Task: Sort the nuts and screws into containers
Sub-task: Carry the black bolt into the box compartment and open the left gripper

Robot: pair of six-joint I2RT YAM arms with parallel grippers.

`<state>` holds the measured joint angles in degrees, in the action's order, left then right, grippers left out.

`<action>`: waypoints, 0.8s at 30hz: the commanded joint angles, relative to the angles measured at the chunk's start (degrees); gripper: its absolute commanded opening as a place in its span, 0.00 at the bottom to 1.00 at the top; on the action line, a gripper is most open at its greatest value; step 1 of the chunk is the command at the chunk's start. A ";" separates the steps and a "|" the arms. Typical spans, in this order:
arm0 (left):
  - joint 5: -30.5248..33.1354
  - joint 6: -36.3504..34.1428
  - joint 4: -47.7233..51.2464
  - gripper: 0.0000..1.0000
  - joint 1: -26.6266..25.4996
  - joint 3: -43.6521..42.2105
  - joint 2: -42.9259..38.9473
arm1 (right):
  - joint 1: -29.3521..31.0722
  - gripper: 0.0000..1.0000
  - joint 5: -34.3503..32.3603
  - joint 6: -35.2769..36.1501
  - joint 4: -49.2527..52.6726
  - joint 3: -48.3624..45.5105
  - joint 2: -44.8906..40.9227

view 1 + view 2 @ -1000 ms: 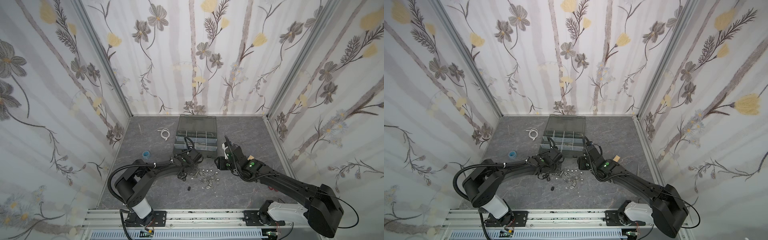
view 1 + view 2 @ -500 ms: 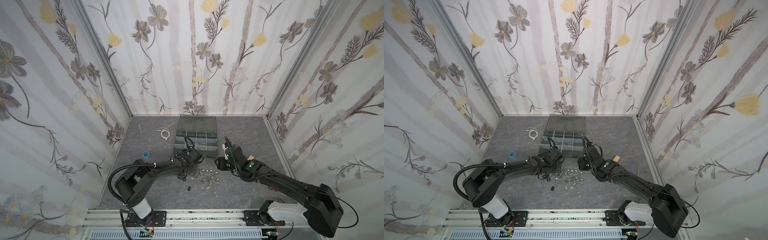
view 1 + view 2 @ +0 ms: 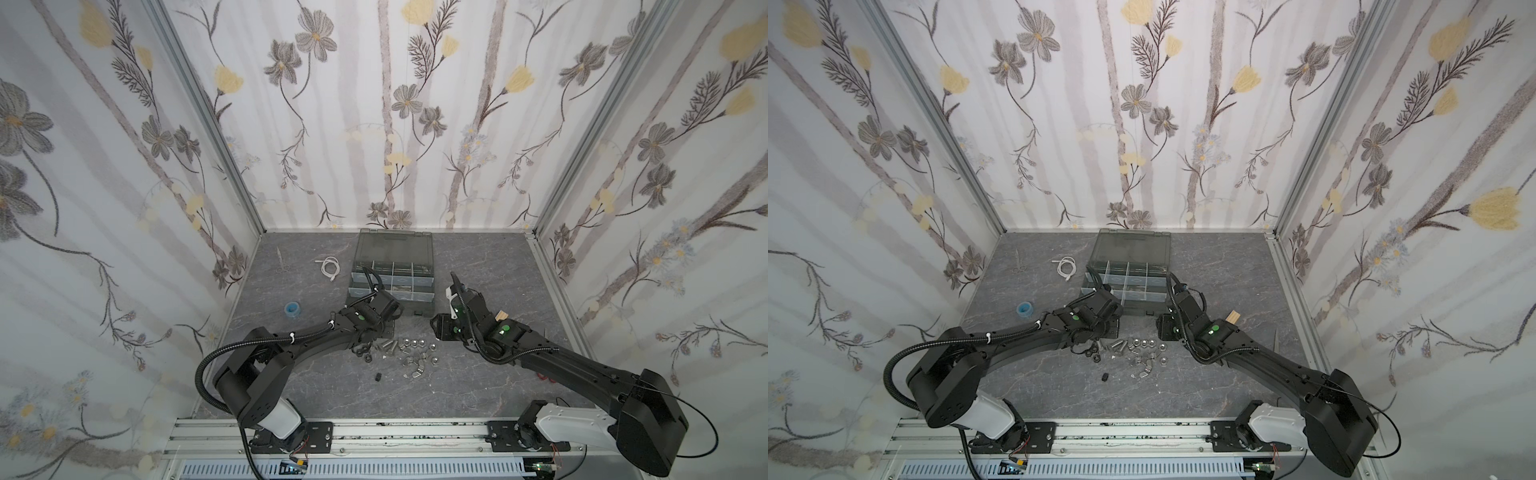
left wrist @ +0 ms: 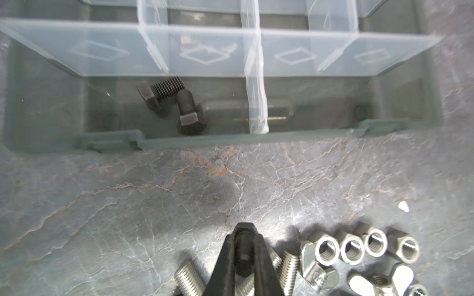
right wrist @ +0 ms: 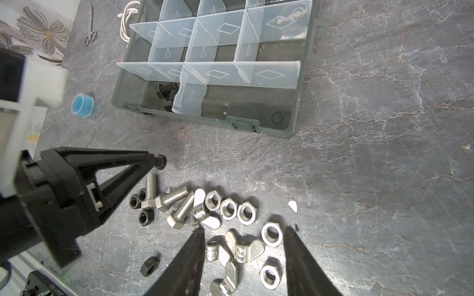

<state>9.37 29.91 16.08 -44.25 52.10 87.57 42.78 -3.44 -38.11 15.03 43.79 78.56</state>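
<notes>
The left gripper (image 4: 245, 238) has its fingers clamped on a short black screw (image 5: 161, 162), one end poking past the tips, over bare desk (image 5: 359, 179) between the loose pile and the dark grey case (image 4: 282, 137). The case sits toward the desk's far edge, smoky lid open, with pale dividers forming compartments. Two black screws (image 4: 188, 115) lie crossed in the compartment along its near wall. Three silver screws (image 5: 171, 198), thick-threaded with hex heads, lie touching near the desk's middle, beside black nuts (image 5: 146, 216), shiny hex nuts (image 5: 228, 208) and wing nuts (image 5: 243, 248). The right gripper (image 5: 243, 230) hovers over the nuts, fingers apart
</notes>
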 commanded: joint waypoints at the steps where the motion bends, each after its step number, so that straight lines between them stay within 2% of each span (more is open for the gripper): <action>1: -0.72 -0.77 -0.34 0.10 1.95 1.23 -2.36 | -0.02 0.50 -1.30 -0.74 -1.78 -0.19 -0.59; 6: -3.21 -2.88 -0.52 0.10 6.12 3.45 -3.09 | -0.16 0.50 -1.48 -0.71 -1.75 -0.19 -0.93; 12: -7.26 -4.19 -0.96 0.10 10.56 7.14 0.48 | -0.33 0.50 -1.47 -0.80 -1.63 -0.20 -1.47; 24: -10.40 -3.81 -2.69 0.10 11.90 10.29 6.63 | -0.42 0.50 -2.36 -1.11 -0.96 -0.19 -2.89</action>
<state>0.19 25.89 15.33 -32.40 61.45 93.34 42.35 -4.89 -38.57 15.20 43.75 76.05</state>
